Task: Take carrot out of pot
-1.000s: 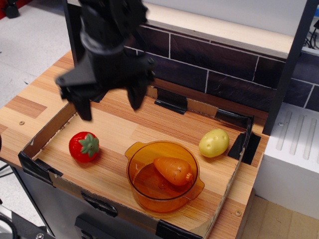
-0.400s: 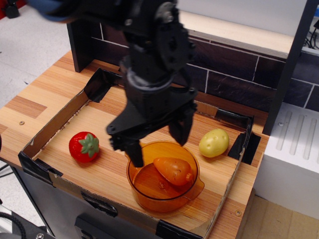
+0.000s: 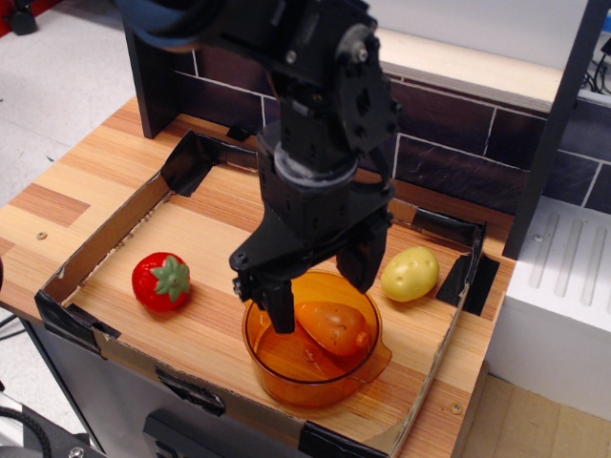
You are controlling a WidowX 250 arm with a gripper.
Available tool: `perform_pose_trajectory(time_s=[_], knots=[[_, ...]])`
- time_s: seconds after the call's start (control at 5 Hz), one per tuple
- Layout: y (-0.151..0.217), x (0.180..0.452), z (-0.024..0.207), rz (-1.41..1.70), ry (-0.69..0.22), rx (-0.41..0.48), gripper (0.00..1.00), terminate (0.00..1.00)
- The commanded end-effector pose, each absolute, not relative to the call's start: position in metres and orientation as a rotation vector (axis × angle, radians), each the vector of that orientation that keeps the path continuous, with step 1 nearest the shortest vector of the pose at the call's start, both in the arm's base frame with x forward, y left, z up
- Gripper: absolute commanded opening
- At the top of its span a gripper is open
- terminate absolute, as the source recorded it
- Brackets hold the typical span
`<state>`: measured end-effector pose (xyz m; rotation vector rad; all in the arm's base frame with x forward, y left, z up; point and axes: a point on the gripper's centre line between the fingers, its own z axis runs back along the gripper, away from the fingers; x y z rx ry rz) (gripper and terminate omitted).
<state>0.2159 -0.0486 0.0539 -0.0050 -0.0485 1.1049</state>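
The orange toy carrot (image 3: 335, 326) lies inside the transparent amber pot (image 3: 286, 370), which stands at the front middle of the shallow cardboard tray. My black gripper (image 3: 317, 294) is open and hangs right over the pot. One finger (image 3: 278, 307) reaches down inside the pot's left rim, just left of the carrot. The other finger (image 3: 367, 260) stands over the pot's back right rim. The carrot lies between the two fingers, and I cannot tell whether either touches it.
A red strawberry (image 3: 160, 281) lies at the tray's left and a yellow potato (image 3: 410, 274) at its right, close to my right finger. The cardboard tray wall (image 3: 105, 239) rings the work area. A dark brick-pattern wall (image 3: 458, 134) stands behind.
My gripper has swung from the back left of the tray to the right and down over the pot, still open. Carrot, pot, strawberry and potato have not moved.
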Motion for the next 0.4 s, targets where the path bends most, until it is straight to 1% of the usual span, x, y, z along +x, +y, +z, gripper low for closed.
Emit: perform_pose_trajectory(time_s=[0.0, 0.2], knots=[[-0.0524, 0.2313, 0.0492, 1.105, -0.079, -0.001, 1.00, 0.00], [-0.0514, 0.2274, 0.0404, 1.092, -0.088, 0.029, 1.00, 0.00]])
